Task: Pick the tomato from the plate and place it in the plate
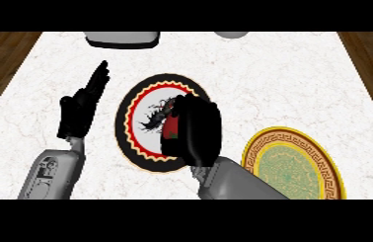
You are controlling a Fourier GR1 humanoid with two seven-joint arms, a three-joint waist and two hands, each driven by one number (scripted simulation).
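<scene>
A plate with a black, red and yellow rim (133, 118) lies at the counter's middle. My right hand (195, 130) hangs over its right half, fingers curled round a red tomato (172, 129), of which only a sliver shows at the hand's left edge. A second plate, yellow-rimmed with a green centre (293, 167), lies to the lower right, apart from the hand. At the left, my left hand (82, 107) rests open with straight fingers pointing up, beside the first plate.
A grey appliance (122, 38) stands at the counter's far edge, and a pale round object (233, 34) is partly cut off beside it. Dark wood floor shows past the counter's left and right edges.
</scene>
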